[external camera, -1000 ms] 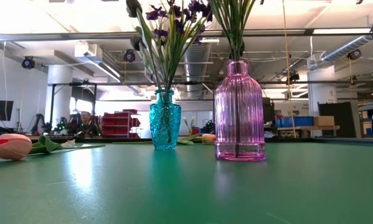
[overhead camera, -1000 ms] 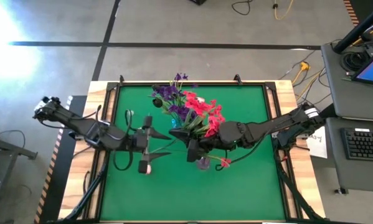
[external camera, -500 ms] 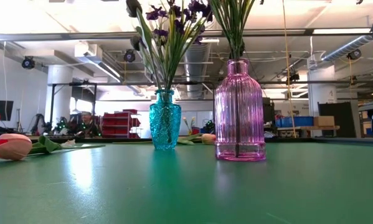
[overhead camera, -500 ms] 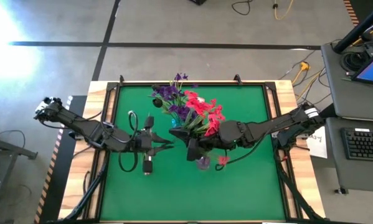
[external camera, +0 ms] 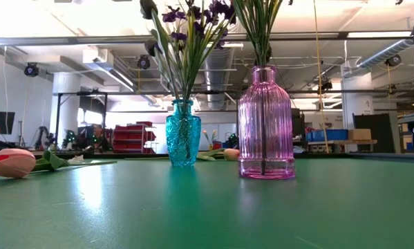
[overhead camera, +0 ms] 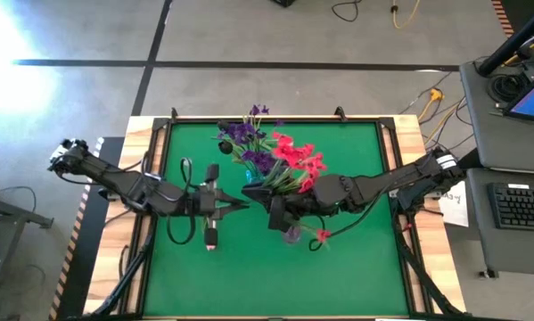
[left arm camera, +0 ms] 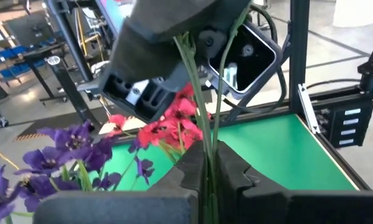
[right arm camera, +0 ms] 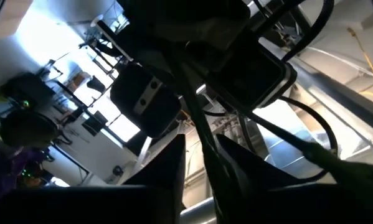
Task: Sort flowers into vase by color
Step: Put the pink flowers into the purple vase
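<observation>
1. The left gripper [overhead camera: 241,205] sits just left of the table's middle, its arm reaching in from 9 o'clock. In the left wrist view its fingers [left arm camera: 187,163] are pressed together on two thin green flower stems [left arm camera: 205,140].
2. Those stems run from the left gripper's fingertips straight toward the right gripper [overhead camera: 274,215], which lies just beside it at 3 o'clock; the two tips nearly meet.
3. The right wrist view shows a stem passing by the right gripper, but whether it grips that stem cannot be told.
4. A loose red blossom [overhead camera: 321,235] shows at 4 o'clock of the right gripper, near the pink vase [external camera: 265,124].
5. The blue vase [external camera: 183,142] holds the purple flowers [overhead camera: 243,136]. The red flowers [overhead camera: 295,157] spread at 12 o'clock of the right gripper.
6. One tulip bud [external camera: 10,162] lies flat on the mat, well apart from both vases; another [external camera: 231,153] lies behind them.
7. The table [overhead camera: 356,147] shows bare green at 6 o'clock of both grippers, out to the near edge. The right arm lies across it at 3 o'clock, out to the wooden rim.
</observation>
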Action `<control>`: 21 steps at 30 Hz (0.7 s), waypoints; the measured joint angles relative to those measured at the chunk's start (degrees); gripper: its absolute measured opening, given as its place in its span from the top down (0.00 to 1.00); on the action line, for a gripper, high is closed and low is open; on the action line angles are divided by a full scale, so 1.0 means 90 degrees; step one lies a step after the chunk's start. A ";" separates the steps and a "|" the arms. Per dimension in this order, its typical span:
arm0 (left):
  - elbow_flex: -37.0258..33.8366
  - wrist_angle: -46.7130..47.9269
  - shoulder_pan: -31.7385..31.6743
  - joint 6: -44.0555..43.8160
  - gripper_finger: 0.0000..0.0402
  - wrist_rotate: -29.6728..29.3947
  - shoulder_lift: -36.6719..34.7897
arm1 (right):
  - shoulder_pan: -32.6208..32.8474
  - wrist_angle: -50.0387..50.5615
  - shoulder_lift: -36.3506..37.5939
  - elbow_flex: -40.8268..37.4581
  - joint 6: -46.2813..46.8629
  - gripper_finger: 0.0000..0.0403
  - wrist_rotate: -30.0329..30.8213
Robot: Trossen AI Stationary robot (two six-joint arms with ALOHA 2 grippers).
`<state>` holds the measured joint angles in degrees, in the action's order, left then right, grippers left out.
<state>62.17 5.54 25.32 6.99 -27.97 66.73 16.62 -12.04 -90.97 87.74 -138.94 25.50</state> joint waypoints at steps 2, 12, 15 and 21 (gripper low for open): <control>0.0000 -0.0084 0.0002 0.0091 1.00 0.0001 -0.0038 | 0.0000 -0.0007 0.0012 0.0000 0.0108 0.76 0.0000; -0.0002 0.0061 0.0002 0.0243 1.00 -0.1117 -0.0420 | 0.0000 -0.0223 0.0063 0.0000 0.0367 0.63 0.0024; -0.0005 0.0168 0.0007 0.0254 1.00 -0.1376 -0.0577 | -0.0002 -0.0484 0.0063 0.0000 0.0367 0.61 0.0025; -0.0005 0.0183 0.0005 0.0288 1.00 -0.1507 -0.0868 | 0.0000 -0.1026 0.0067 0.0000 0.0385 0.60 0.0022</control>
<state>62.13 7.18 25.36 9.58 -41.54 58.92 16.62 -21.27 -90.37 87.74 -135.48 25.69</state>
